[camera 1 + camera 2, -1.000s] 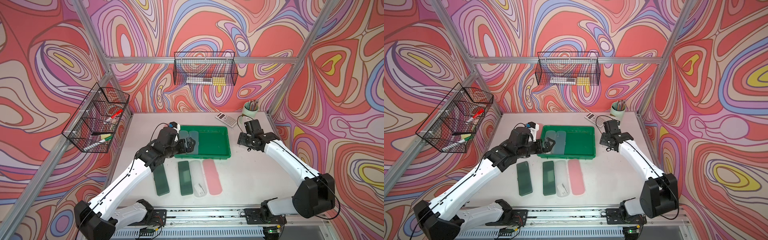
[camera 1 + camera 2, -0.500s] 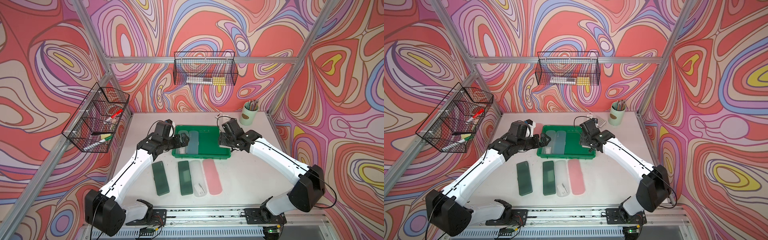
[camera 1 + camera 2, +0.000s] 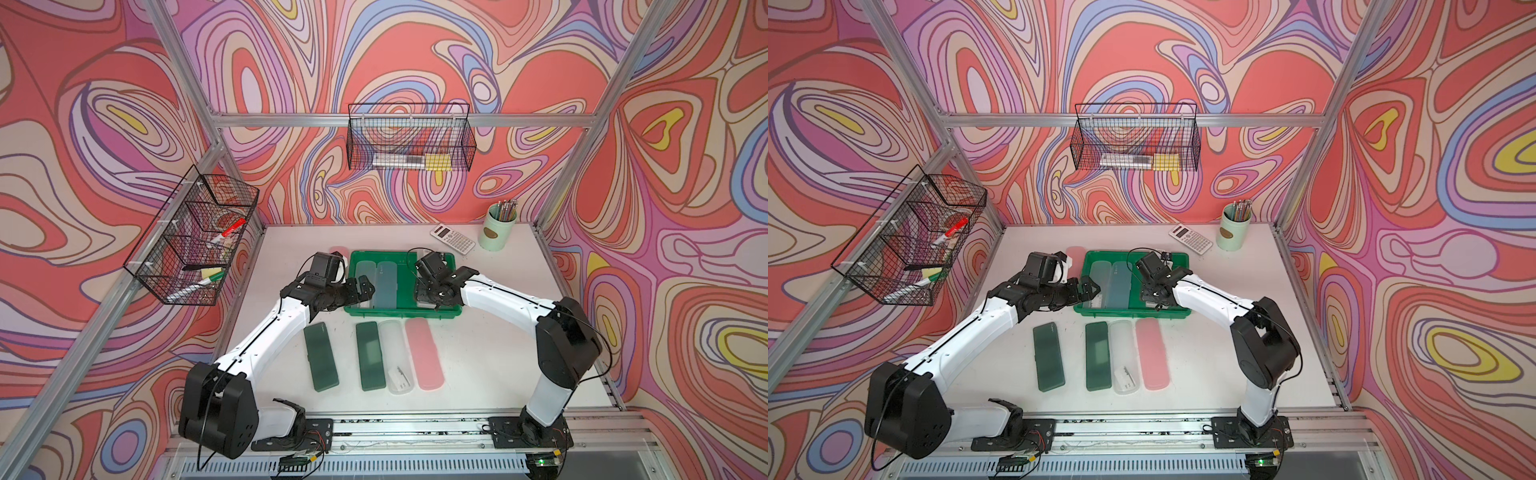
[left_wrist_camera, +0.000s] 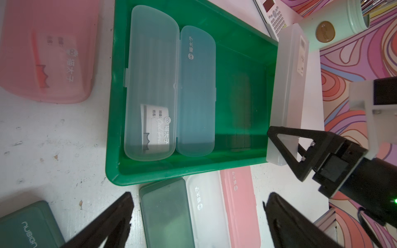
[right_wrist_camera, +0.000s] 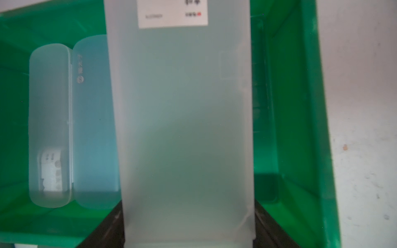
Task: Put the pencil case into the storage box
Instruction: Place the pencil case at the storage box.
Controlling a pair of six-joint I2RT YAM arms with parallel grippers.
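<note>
- We look down on a white tabletop (image 3: 498, 332) closed in by walls (image 3: 291, 62) of swirling red, pink and lilac. One wire basket (image 3: 195, 237) hangs on the left wall and a second basket (image 3: 409, 141) on the back wall.
- The storage box (image 3: 399, 252), a shallow bright-green tray with a lipped rim, sits mid-table, and we place everything else by it.
- Left of the box, near its back corner, lies a lone pink case (image 4: 47, 53).
- The left gripper (image 3: 365, 289) hovers at the box's front left corner, its fingers (image 4: 111, 219) spread wide and empty.
- In front of the box lies a row of four: an outer dark-green case (image 3: 321, 357), an inner dark-green case (image 3: 369, 355), a clear case (image 3: 398, 359) and a salmon-pink case (image 3: 424, 353).
- In the box's left half, a frosted case (image 4: 150, 85) with a paper card inside and a pale blue case (image 4: 196, 90) lie flat, side by side and touching.
- The pencil case (image 5: 182, 128) sits lengthwise over the box's right half, between the blue case and the right wall.
- It is milky and translucent, a slim rectangle with square corners, and has a white printed sticker (image 5: 173, 12) toward its far end.
- We cannot tell whether it touches the box floor.
- The right gripper (image 5: 184, 227) pinches its near end, with a black finger on each long side.
- Behind the box's right corner lie a calculator (image 3: 453, 239) and a mint cup (image 3: 497, 226) of pencils.
</note>
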